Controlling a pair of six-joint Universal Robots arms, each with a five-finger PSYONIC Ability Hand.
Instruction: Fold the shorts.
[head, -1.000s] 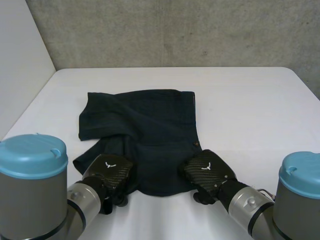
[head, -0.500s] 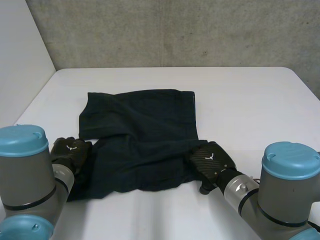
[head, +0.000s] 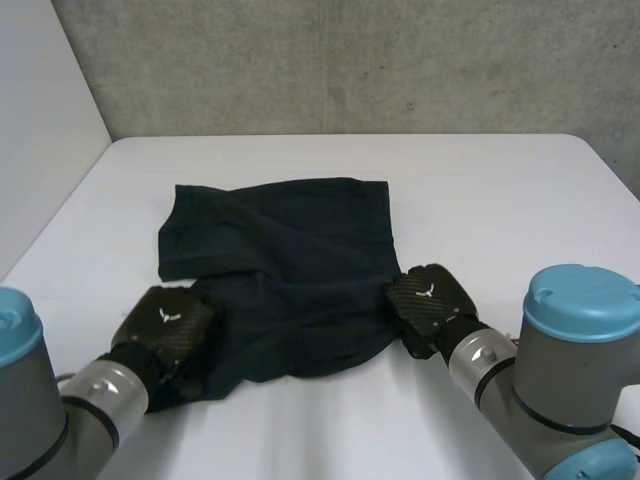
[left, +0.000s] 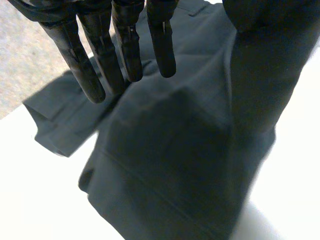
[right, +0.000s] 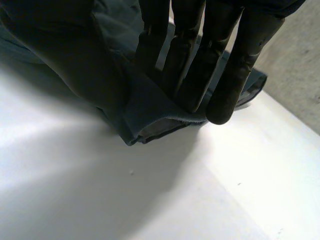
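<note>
**Desk:** Where are the shorts?

**Photographer:** The dark shorts (head: 285, 250) lie spread on the white table (head: 500, 190). Their near edge runs between the two black hands, and the rest reaches away beyond the fingertips.

**Desk:** What is the right hand doing?

**Photographer:** The right hand (head: 428, 298) sits at the near corner of the cloth on its own side. In its wrist view, straight fingers (right: 187, 60) lie on top of the hem with the thumb beside them. The edge is pinched and raised just off the table, and its paler inside shows.

**Desk:** And the left?

**Photographer:** The left hand (head: 165, 322) is over the opposite near corner, palm down. Its fingers (left: 127, 50) are straight and held apart from the thumb, gripping nothing. A rumpled ridge of cloth rises under the palm.

**Desk:** How does the cloth lie?

**Photographer:** It is creased between the hands and flatter beyond them.
</note>
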